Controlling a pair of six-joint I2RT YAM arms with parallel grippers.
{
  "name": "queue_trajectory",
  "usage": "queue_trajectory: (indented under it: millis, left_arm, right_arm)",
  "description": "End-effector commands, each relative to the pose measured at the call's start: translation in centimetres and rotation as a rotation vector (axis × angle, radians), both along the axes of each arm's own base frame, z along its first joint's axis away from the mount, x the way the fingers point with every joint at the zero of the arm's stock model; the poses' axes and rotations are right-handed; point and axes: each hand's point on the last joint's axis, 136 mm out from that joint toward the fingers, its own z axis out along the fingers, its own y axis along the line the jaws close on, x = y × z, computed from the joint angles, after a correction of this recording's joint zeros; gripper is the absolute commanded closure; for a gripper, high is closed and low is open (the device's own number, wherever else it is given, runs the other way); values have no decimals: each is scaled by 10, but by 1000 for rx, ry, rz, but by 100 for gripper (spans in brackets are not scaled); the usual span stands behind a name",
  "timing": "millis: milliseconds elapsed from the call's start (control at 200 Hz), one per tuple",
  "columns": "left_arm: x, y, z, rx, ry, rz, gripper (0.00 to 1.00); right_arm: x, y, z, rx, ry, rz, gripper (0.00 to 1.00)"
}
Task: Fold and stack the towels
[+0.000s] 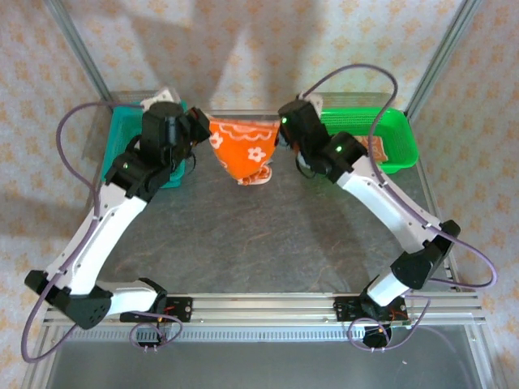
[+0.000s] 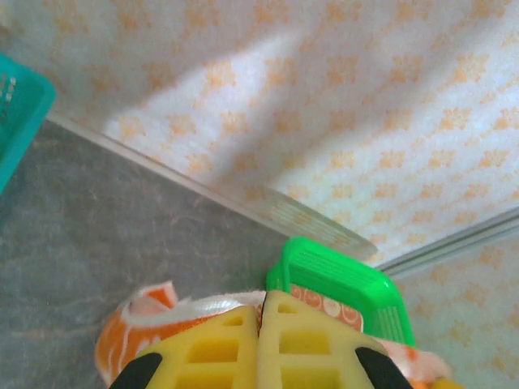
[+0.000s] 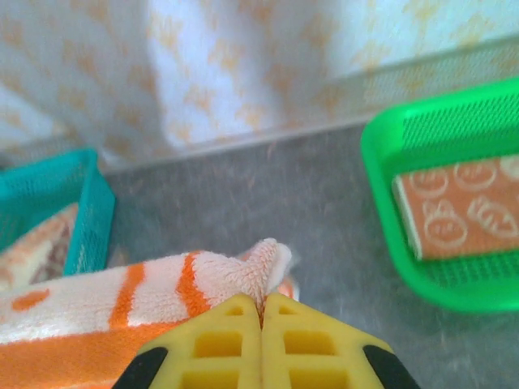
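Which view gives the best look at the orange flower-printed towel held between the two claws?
The top external view: the orange flower-printed cloth towel shows whole, slung between the left claw and right claw. The left wrist view catches just an orange bunch behind its claw; the right wrist view shows a striped edge pinched in its claw.

Bright, even light is falling across the table [image 1: 243, 235], soft shadows streaking the patterned wall [image 1: 268, 49]. Wrist views are blurring around the close yellow fingers [image 3: 219, 348].
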Motion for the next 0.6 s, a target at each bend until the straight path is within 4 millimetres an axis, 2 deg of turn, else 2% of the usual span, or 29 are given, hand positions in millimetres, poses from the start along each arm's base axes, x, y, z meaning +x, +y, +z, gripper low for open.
queue_trajectory:
  millis: [0,165,385,470,596]
  left_arm:
    - [21,19,12,117,-3,51,100]
    - [50,24,49,115,-58,60,100]
    - [73,18,79,113,-114,38,100]
    - [71,14,92,94,-134,17,100]
    - [52,13,112,39,-174,-9,100]
  right_arm:
    - [29,-12,23,-68,-68,-41,100]
    - [57,-17,53,-66,-128,-46,100]
    - [81,-12,78,-34,-186,-30,100]
    - [84,-9,90,-21,-210,-13,100]
    - [72,-6,114,32,-239,33,100]
